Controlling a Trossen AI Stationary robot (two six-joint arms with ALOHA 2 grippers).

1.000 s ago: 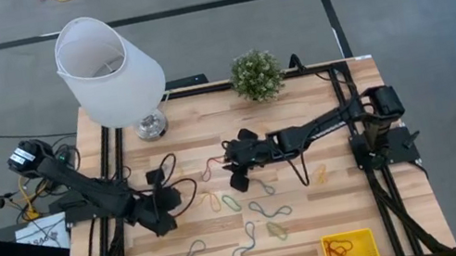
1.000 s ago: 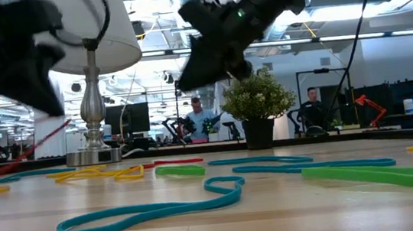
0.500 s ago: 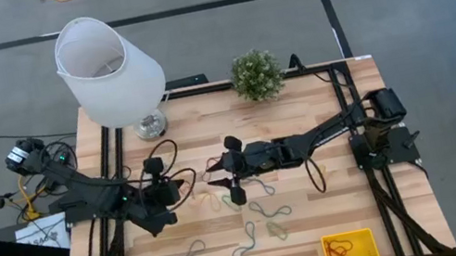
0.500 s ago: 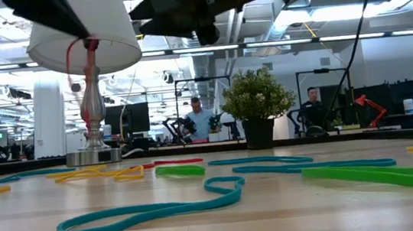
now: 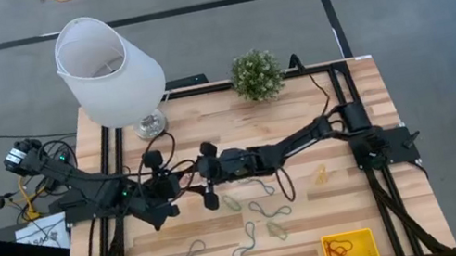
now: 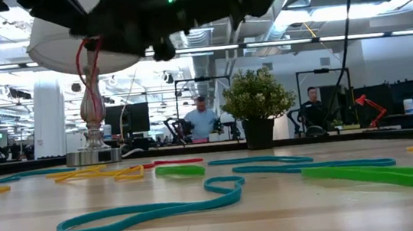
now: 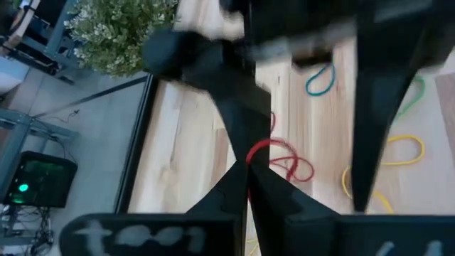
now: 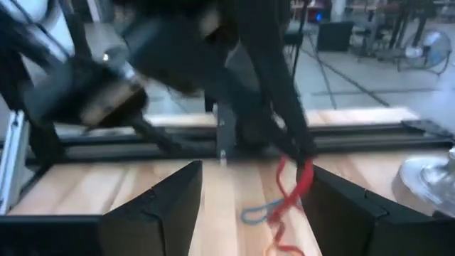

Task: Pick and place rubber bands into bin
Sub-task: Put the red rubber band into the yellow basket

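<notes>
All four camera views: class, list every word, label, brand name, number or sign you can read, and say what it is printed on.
None can be read.
White sheet beside the table's left edge, high view: dark print on it, too small to read.
Left arm's wrist, left wrist view: pale marking, too blurred to read.
Yellow bin, lampshade, plant: no text visible.
</notes>
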